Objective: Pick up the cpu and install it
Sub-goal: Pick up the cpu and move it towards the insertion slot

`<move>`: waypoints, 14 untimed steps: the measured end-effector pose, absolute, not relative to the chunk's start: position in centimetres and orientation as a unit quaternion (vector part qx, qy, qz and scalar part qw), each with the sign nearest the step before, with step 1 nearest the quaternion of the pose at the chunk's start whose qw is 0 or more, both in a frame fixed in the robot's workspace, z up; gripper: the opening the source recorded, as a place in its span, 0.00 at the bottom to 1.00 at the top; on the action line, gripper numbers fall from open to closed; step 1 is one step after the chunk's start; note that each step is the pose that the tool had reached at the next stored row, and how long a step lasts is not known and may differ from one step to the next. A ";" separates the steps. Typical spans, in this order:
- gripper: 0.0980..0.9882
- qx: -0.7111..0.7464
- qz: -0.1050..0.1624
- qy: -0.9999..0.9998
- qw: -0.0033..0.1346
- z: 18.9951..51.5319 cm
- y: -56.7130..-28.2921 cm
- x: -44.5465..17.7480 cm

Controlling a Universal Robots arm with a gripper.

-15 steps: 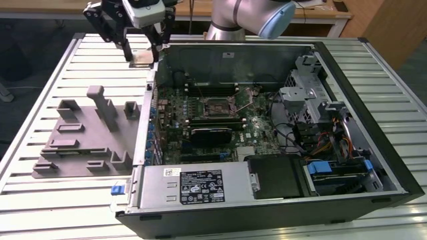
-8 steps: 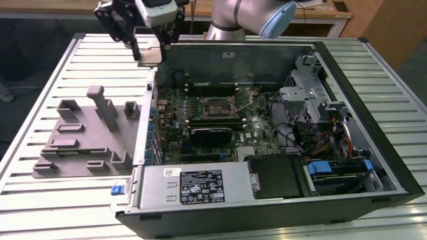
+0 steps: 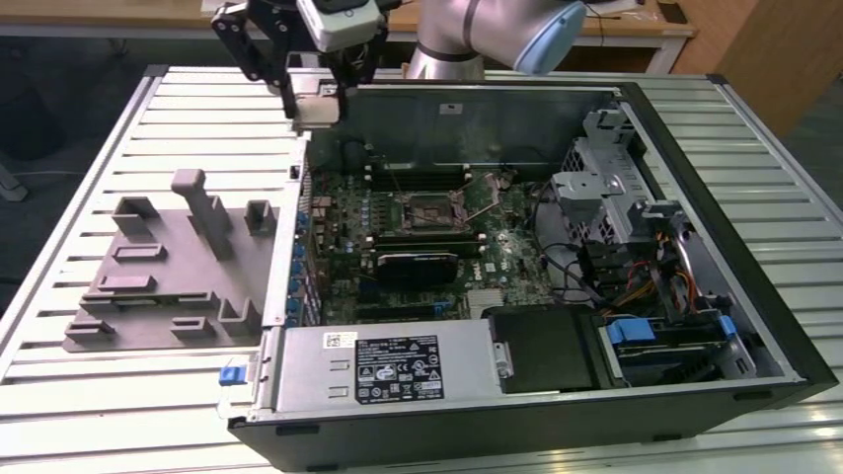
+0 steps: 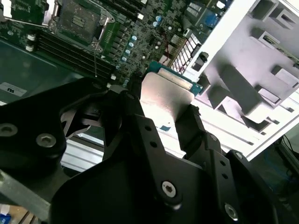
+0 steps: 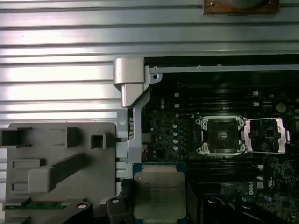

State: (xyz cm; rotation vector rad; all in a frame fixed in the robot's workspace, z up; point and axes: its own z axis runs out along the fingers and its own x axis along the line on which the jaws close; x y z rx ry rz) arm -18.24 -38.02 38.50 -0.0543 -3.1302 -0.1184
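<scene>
Silver-grey on top with a thin green edge, the cpu (image 5: 159, 195) is off the counter (image 3: 79, 158) and in the air. The black fingers (image 4: 191, 128) are clenched on it, pressing against two opposite sides. In both wrist views we see its metal top turned toward the cameras, with the fingers dark on either side.

In the exterior view we find it as a pale plate under the arm (image 3: 488, 30). It hangs over the far corner of the open case (image 3: 475, 118), on the exterior view's left, right above the case's side wall.

Inside the case lies the green board (image 3: 520, 252), and near its middle we make out the silver-framed socket (image 3: 428, 210), well apart from the cpu. In the first wrist view the socket's metal lid (image 5: 266, 135) is folded open to one side, so the dark square within the frame is uncovered.

On the slatted metal counter, just beside the case on the exterior view's left, rests a grey fixture (image 3: 158, 267) with raised blocks and slots. The cpu hangs between this fixture and the socket, nearer the case wall.

Along the case's near edge we see a grey power supply (image 3: 382, 365). Coloured cables (image 3: 646, 276) run on the exterior view's right.
</scene>
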 end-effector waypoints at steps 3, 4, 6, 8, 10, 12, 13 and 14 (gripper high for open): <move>0.50 -0.017 -0.038 -0.999 0.004 38.5 -37.9 -17.6; 0.50 -0.017 -0.038 -0.999 0.004 38.5 -37.9 -17.3; 0.50 -0.017 -0.038 -0.999 0.004 38.5 -37.9 -16.9; 0.50 -0.017 -0.038 -0.999 0.004 38.5 -37.8 -16.5; 0.50 -0.017 -0.038 -0.999 0.004 38.5 -37.7 -16.0; 0.50 -0.017 -0.038 -0.999 0.004 38.5 -37.7 -15.6; 0.50 -0.017 -0.038 -0.999 0.004 38.5 -37.7 -15.4; 0.50 -0.017 -0.038 -0.999 0.004 38.5 -37.6 -15.2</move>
